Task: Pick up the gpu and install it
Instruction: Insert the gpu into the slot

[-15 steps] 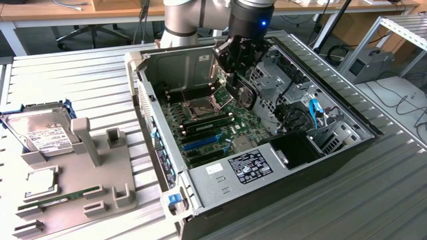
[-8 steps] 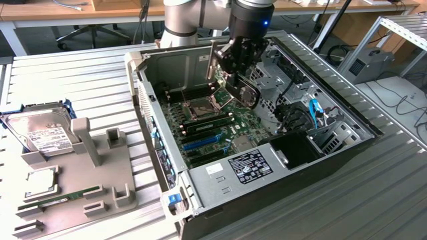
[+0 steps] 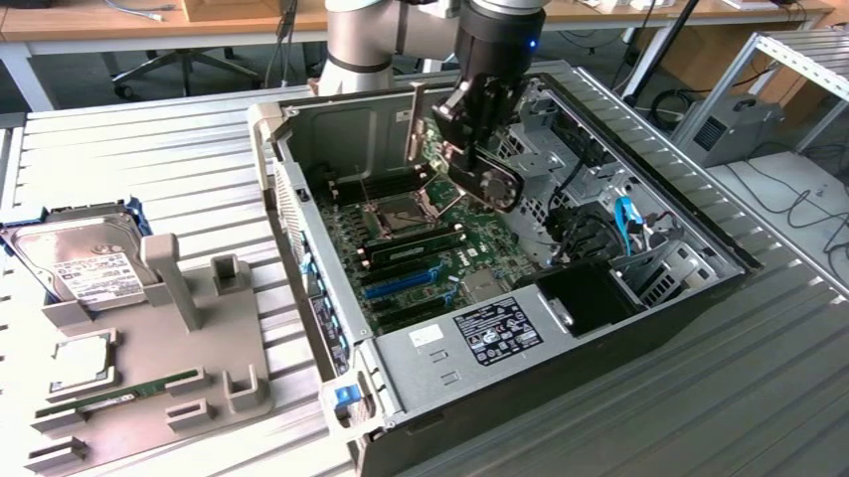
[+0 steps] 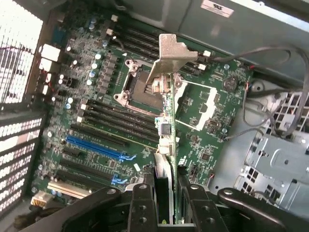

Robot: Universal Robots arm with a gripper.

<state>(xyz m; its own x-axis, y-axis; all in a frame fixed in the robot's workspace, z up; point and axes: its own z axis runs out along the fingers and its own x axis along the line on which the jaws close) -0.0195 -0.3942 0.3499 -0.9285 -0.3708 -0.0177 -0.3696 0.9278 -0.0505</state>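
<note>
The gpu (image 3: 488,182) hangs edge-on over the motherboard (image 3: 478,234) inside the open case (image 3: 294,214), clamped between the gripper (image 4: 168,193) fingers. Its silver bracket (image 4: 169,53) is near the CPU socket (image 4: 135,89). In the exterior view a grey tray (image 3: 146,397) lies at the case's 9 o'clock, with a hard drive (image 3: 86,268) at the tray's 11 o'clock.

Open computer case (image 3: 438,373) on the slatted table (image 3: 159,149), motherboard (image 4: 207,140) and CPU socket (image 4: 137,89) exposed; at the table's edge on the exterior view's left, a grey fixture (image 3: 193,346) carries a processor chip (image 3: 83,363) and RAM stick (image 3: 119,395), hard drive (image 3: 86,263) beside it.
</note>
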